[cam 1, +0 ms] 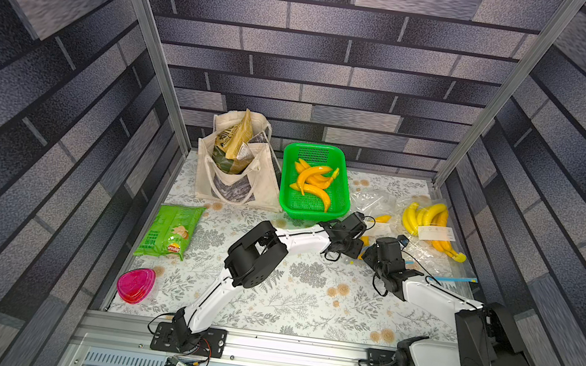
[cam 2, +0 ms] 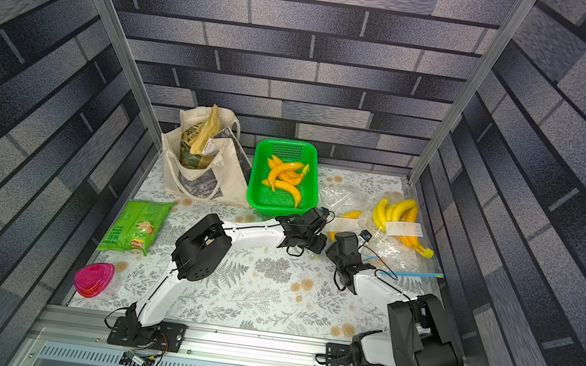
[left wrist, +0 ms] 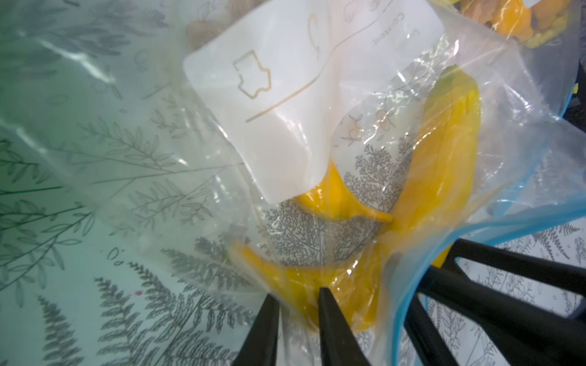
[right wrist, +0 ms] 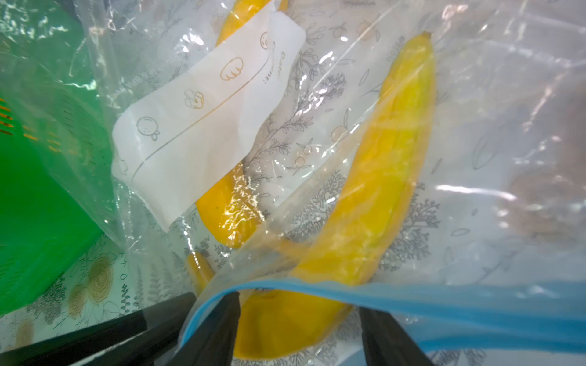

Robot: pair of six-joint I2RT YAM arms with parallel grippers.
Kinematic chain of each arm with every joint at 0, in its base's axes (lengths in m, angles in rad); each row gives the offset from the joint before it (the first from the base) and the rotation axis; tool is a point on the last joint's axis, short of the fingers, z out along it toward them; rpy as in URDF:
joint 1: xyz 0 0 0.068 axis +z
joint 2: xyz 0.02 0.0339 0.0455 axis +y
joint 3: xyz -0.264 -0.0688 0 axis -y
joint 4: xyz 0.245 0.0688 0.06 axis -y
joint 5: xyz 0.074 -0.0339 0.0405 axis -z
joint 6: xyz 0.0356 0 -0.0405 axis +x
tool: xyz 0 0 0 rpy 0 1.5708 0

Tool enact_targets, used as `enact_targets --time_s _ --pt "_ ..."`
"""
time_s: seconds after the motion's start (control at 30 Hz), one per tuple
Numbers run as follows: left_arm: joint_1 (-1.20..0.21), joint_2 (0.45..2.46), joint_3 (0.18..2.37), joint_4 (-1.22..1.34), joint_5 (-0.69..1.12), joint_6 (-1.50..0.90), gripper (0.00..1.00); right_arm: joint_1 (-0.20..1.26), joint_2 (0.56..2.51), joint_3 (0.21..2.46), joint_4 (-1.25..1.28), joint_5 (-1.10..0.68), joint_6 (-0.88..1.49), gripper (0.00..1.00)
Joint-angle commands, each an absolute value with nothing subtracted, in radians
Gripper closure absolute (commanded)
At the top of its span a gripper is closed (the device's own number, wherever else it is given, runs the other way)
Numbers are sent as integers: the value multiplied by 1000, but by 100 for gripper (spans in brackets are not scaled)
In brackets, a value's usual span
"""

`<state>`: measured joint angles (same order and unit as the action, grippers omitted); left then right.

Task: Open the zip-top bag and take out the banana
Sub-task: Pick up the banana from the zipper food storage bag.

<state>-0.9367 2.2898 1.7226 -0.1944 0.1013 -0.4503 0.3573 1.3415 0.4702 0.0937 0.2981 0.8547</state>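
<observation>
— Left fingers [left wrist: 331,326]: narrow gap, tips at the near lip of the zip-top bag [right wrist: 310,133], clear film bunched around them. Whether they are pinching it or only touching, I cannot tell from the left wrist view.

— And the right?

— Right fingers [right wrist: 215,329]: wide apart, one on either side of the near end of the banana [right wrist: 380,164]. One looks to touch the peel; a gap shows beside the other. Nothing held. The blue zip strip [right wrist: 444,298] arches across in front of both tips, so I judge they sit inside the mouth.

— So the bag counts as open?

— Judged yes, at least where the fingers are. The strip bows up in both wrist views instead of lying flat and sealed. How far along its length it is parted is not visible.

— Location of the banana?

— Inside the bag, near end at the mouth. The bag lies on the table [cam 1: 306,301], between the green basket [cam 1: 312,215] and a second bag of bananas [cam 1: 428,225]. A second banana [right wrist: 228,209] shares the bag, partly under the white label [right wrist: 206,126]. In both top views the wrists cover the fingers.

— Remaining?

— Close on the banana and draw it out through the mouth while the left side holds the lip back. Extraction not begun. Risk noted: film caught between finger and peel could bring the bag along.
</observation>
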Motion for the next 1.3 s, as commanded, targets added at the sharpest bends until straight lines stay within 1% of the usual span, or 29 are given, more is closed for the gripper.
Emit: enact_targets --time_s 0.0,0.1,0.2,0.27,0.37,0.47,0.57,0.6,0.67,0.73,0.83,0.93,1.13,1.27 --pt "-951 2221 1701 -214 120 -463 75 351 1364 489 42 333 881 39" --pt "-951 2223 1705 -215 119 -463 75 349 1387 499 40 329 880 38" --pt "-950 2221 1705 -210 119 -464 75 347 1420 528 7 340 888 33" --pt "-950 2223 1716 -221 129 -460 68 347 1444 535 21 336 887 33" --pt "-945 2226 1727 -244 114 -450 65 346 1462 554 11 333 888 34" --pt "-926 2218 1725 -248 103 -446 64 346 1434 534 6 351 895 42" --pt "-904 2196 1708 -228 96 -449 53 346 1388 523 -41 376 883 50" --pt "-894 2186 1690 -203 102 -456 51 347 1374 522 -63 384 879 51" --pt "-881 2174 1670 -175 86 -463 46 346 1345 514 -96 392 877 53" --pt "-874 2190 1692 -192 70 -457 43 346 1319 498 -107 393 877 54" --pt "-868 2235 1748 -232 60 -446 44 345 1294 471 -106 390 886 55" --pt "-871 2276 1795 -258 65 -435 49 345 1289 456 -93 378 885 55" --pt "-899 2341 1883 -307 63 -414 58 346 1339 475 -63 370 880 44" --pt "-902 2376 1927 -343 51 -417 60 346 1372 498 -63 374 879 43"
